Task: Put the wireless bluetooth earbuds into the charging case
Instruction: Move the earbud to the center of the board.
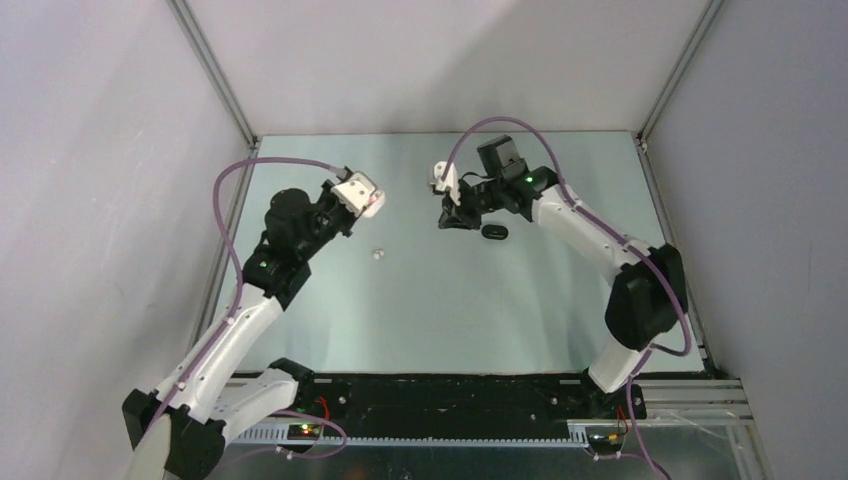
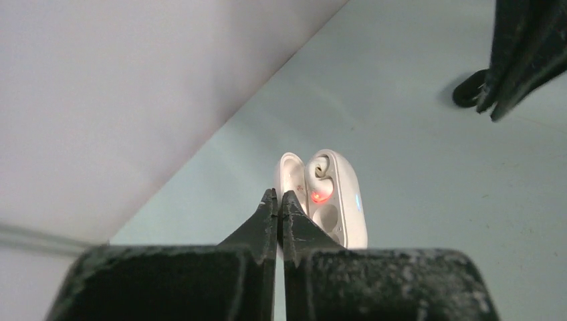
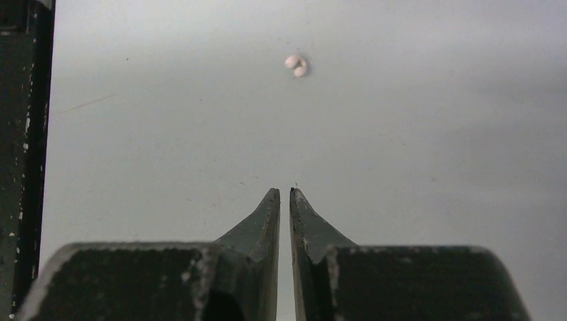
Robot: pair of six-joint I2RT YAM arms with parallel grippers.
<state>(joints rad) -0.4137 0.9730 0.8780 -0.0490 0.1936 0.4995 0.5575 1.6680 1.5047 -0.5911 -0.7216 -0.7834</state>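
A pale grey-green flat table (image 1: 450, 320) is seen from above, with the white-and-black left arm (image 1: 230, 340) and the matching right arm (image 1: 600, 235) reaching over its far half.

The left gripper (image 2: 278, 199) is shown with its black tapered fingers pressed together, and nothing can be made out between them. Directly beyond its tips a white oval plastic charging case (image 2: 334, 194) is seen with its lid swung open. Whether the tips touch it cannot be told.

The right gripper (image 3: 282, 194) is shown with its fingers a narrow slit apart and nothing between them. In the top view a black oval case (image 1: 494, 232) is seen lying on the table just beside this gripper.

A white earbud (image 2: 321, 166) is seated in the open white case, and a red light (image 2: 319, 196) glows just below it. A second small white earbud (image 3: 296, 65) lies loose on the table between the two grippers, apart from both. Whether it is one bud or two cannot be told.
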